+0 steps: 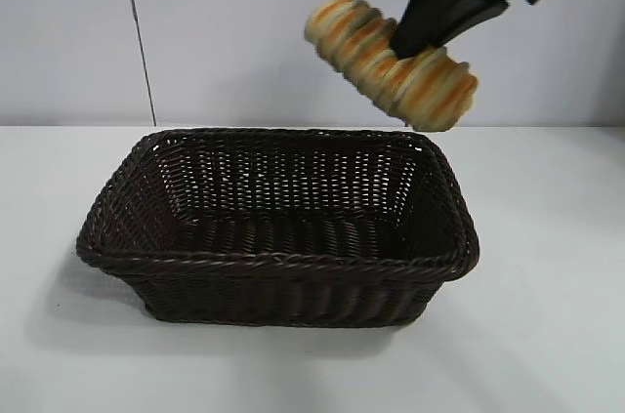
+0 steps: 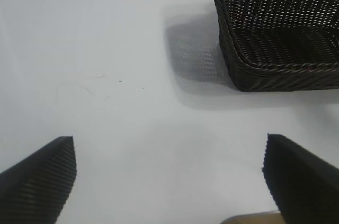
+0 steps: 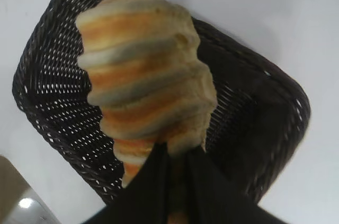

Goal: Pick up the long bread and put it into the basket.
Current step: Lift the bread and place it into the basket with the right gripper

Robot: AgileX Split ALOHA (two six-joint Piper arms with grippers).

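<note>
The long bread (image 1: 391, 61), a pale tan loaf with orange-brown ridges, hangs tilted in the air above the far right part of the basket (image 1: 278, 257). My right gripper (image 1: 415, 42) is shut on the bread's middle from above. In the right wrist view the bread (image 3: 145, 81) fills the centre, pinched by the gripper (image 3: 177, 158), with the dark wicker basket (image 3: 53, 91) below it. The basket's inside holds nothing. My left gripper (image 2: 169, 173) stands open over bare table, well short of the basket (image 2: 280, 75), which shows beyond it.
The basket stands on a white table (image 1: 547, 315) with a pale wall (image 1: 68, 32) behind it. A tan edge (image 2: 249, 218) shows by one left finger.
</note>
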